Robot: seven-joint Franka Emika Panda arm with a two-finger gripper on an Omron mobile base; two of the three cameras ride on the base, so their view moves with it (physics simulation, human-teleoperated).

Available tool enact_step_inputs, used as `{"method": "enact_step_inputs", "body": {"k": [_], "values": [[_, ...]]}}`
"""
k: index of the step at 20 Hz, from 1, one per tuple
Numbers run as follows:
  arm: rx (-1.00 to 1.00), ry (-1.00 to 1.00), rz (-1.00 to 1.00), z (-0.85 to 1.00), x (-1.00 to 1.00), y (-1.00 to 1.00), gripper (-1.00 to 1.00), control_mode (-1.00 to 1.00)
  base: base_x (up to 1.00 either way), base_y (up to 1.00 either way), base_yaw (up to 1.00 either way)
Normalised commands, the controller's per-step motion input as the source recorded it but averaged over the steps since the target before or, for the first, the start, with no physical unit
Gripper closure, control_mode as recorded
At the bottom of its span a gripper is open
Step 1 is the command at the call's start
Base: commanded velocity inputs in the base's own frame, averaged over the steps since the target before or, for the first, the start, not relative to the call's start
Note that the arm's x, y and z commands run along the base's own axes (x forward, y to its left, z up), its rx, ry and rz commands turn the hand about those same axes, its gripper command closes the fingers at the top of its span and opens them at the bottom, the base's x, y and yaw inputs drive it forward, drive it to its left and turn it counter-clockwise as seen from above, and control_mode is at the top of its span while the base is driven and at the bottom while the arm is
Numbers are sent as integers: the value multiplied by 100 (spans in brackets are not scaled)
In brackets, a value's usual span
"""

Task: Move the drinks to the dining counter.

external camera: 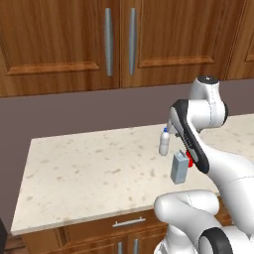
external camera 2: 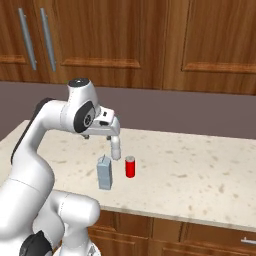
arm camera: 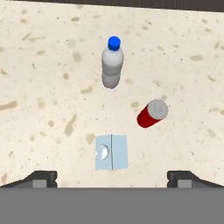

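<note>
Three drinks upright on the stone counter, open gripper poised above them

Nearest the robot, the gripper (arm camera: 112, 177) hangs over the counter with its fingertips (arm camera: 41, 178) spread wide and nothing between them. Just beyond, the pale blue-grey carton (external camera 2: 104, 173) stands closest to the counter's front edge, seen from the top in the hand view. The short red can (external camera 2: 130, 166) stands just beside the carton, apart from it. Farther back, the clear water bottle (arm camera: 112, 63) with its blue cap stands near both, partly behind the arm in the base views. All three rest on the speckled stone counter (external camera: 79, 168), with drawers (external camera: 119, 225) beneath it and wooden cabinets (external camera: 64, 39) on the wall behind
</note>
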Motion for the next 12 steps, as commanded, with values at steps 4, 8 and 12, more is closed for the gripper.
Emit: {"method": "enact_step_inputs", "body": {"k": [4,8,12], "values": [[0,0,0,0,0,0,-100,100,43,0,0],[0,1,0,-18,1,0,-100,-100,7,0,0],[1,8,0,-48,0,0,-100,-100,0,0,0]]}}
